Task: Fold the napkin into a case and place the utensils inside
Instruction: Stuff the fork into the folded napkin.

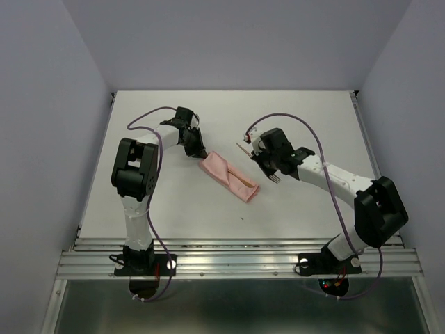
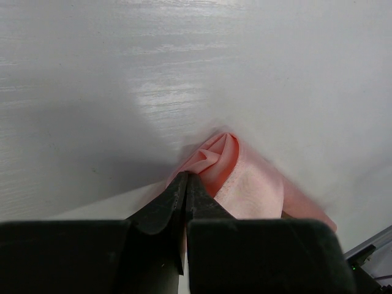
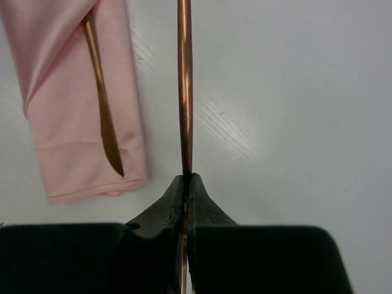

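**Right gripper (image 3: pixel 187 180) clamping fork (image 3: pixel 184 86), case (image 3: pixel 67 122) lying alongside**

Black jaws are pressing together on the fork's thin shaft, and its long end is pointing out over bare table (image 3: pixel 294 92). I'm seeing the case lying flat just to the left, with the other stick (image 3: pixel 101 110) running along its fold, partly under the cloth. Left gripper (image 2: pixel 185 184) is nipping the case's far corner, and the cloth is bunching at its tips. My worry is that the fork is running beside the pocket, not into it. Pushing from here, I'm risking it skating over the slick cloth, or dragging the fold open and nudging that stick out.
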Motion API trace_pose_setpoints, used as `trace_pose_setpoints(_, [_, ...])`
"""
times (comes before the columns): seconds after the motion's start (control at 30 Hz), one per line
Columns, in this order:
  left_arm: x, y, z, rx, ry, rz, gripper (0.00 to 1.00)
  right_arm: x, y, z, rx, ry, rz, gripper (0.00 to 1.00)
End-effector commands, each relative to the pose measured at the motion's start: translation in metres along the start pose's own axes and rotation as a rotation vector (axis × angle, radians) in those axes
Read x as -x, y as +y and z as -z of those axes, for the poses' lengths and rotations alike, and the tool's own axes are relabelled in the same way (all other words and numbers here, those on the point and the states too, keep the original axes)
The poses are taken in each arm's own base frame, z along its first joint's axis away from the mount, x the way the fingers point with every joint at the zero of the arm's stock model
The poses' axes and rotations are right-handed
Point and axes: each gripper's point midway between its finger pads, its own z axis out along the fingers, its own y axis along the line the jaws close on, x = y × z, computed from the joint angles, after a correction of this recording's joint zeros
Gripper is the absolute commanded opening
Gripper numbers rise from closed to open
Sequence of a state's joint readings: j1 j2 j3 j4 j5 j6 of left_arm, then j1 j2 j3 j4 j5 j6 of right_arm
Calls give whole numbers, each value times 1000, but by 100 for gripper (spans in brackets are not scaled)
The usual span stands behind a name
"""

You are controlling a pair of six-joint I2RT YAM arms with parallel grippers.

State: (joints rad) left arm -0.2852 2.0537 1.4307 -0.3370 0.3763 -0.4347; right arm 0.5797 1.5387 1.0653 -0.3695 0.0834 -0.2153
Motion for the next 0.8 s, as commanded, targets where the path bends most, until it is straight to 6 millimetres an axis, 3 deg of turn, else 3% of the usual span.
trace_pose_setpoints(0.0, [7,-8,18,-17,-50,-13,11,13,19,21,67,-59,73,1])
trace_pose_setpoints(0.3, [8,-9,19,-23,-55,-14,11,-25,69,27,185,89,130,1])
trace_pose_setpoints(0.47, [7,-8,18,-22,-52,-14,11,-43,78,24,203,178,128,1])
trace_pose_setpoints(0.77, [8,-9,19,-27,-51,-16,11,-53,82,20,201,236,123,1])
